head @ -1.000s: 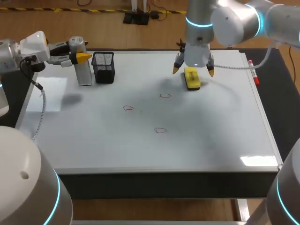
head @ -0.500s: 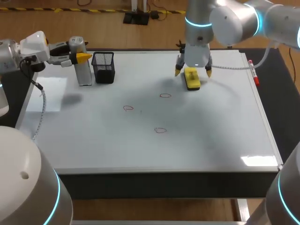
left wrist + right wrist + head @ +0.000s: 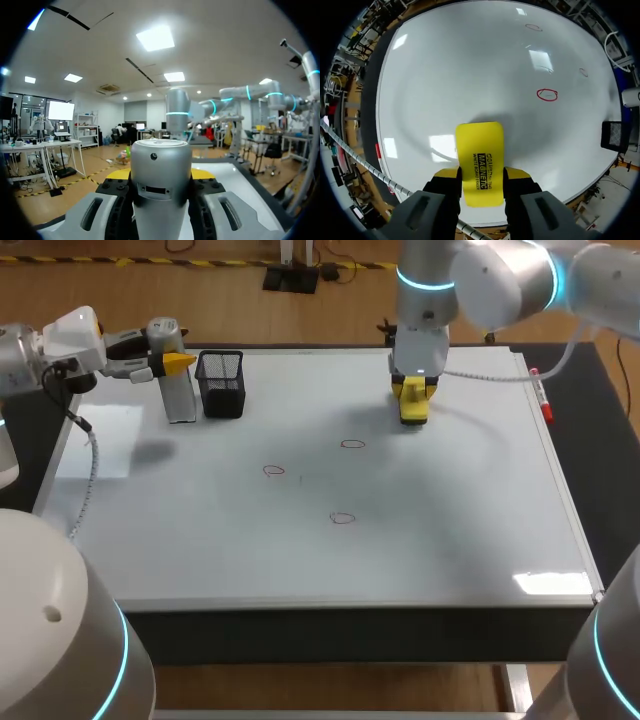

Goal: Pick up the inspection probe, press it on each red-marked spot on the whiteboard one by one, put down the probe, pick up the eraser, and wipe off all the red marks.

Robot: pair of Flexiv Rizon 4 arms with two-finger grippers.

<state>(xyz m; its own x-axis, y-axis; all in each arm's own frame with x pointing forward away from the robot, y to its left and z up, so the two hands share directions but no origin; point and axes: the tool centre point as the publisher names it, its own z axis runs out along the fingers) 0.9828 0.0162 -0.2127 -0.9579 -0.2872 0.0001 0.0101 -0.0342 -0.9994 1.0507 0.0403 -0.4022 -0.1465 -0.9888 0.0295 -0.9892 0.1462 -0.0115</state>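
while right pincer (image 3: 481, 175) is gripping eraser (image 3: 479, 150) by both sides, pickup step is running; next move calling for lifting, then carrying to mark (image 3: 547, 94) ahead.

The left arm (image 3: 18, 365) and right arm (image 3: 500, 275) were smooth silver-grey tubes with glowing cyan rings (image 3: 428, 282) at the joints. The left gripper (image 3: 180, 362) wore a white housing and trailed a grey cable (image 3: 90, 455); the right gripper (image 3: 413, 392) had dark grey fingers (image 3: 445, 195) tipped yellow.

The head camera looks down over the desk (image 3: 605, 470) from behind. The right wrist camera stares closely down at the same whiteboard (image 3: 470, 65); the left one faces outward, level.
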